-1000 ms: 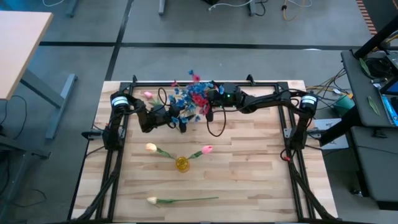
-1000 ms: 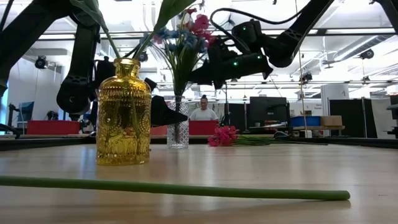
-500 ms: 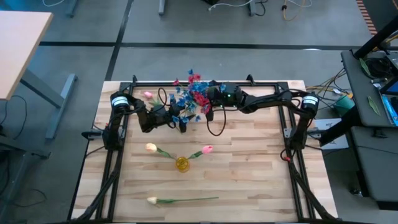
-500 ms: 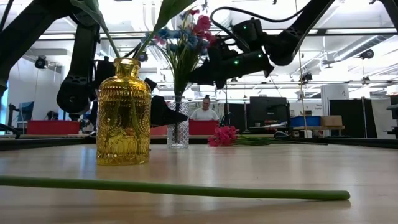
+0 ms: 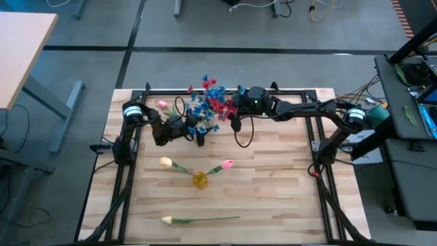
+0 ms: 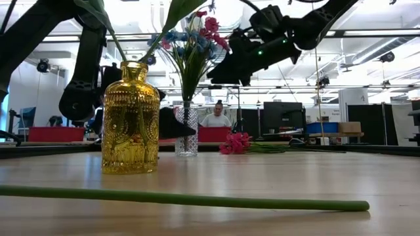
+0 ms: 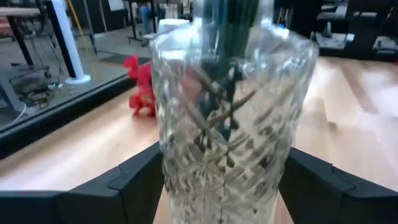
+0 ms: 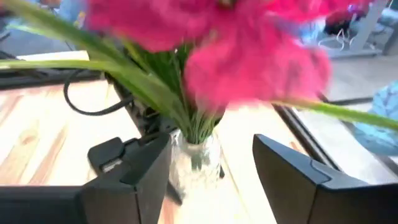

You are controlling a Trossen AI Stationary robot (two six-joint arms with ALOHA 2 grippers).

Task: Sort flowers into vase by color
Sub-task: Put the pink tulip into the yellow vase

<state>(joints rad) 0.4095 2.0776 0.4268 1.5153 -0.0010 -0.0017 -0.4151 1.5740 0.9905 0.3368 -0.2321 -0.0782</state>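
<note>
My left gripper is clamped around the glass vase, steadying it. My right gripper hangs open beside the flowers in that vase. If I clip those blossoms, the bunch could tip out; the yellow vase sits apart, nearer the front.

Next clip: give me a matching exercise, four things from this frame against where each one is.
Things:
1. glass vase
2. gold vase
3. cream tulip
4. right gripper

Places:
A. lying flat near the table's front edge
B. hanging beside the red and blue bunch
C. between the left gripper's jaws
D. mid-table, with two tulips in it

Pairs: 1-C, 2-D, 3-A, 4-B
</note>
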